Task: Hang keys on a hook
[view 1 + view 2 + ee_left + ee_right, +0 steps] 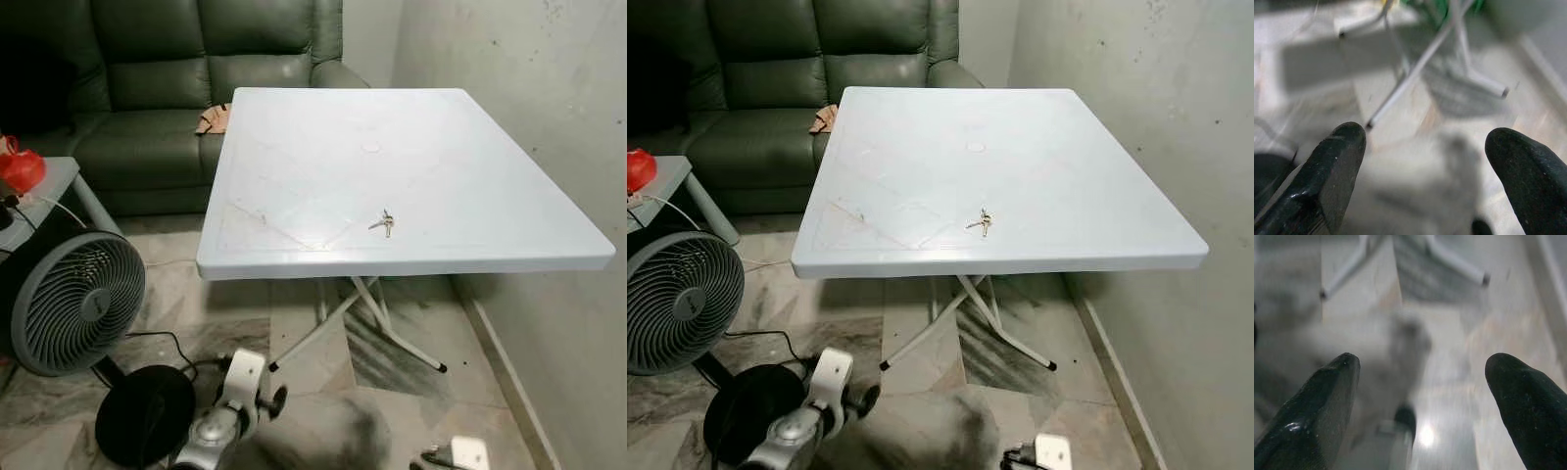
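Room: you look at a marble-patterned tiled floor (313,382), a pale plaster wall (549,88) at the right of the frame and a dark green leather sofa (157,88) at the upper left.
Table: you see a square white plastic folding table (323,157) in the centre, close beside the wall.
Keys: the small bunch of metal keys (384,223) lies flat on the table top, near its front edge, right of centre.
Fan: a round grey floor fan (69,299) stands at the left edge, with a black round base (145,411) below it.
Left gripper (1422,161): it hangs low over the floor, fingers spread wide, holding nothing.
Right gripper (1422,391): also low over the floor, fingers spread, nothing between them.
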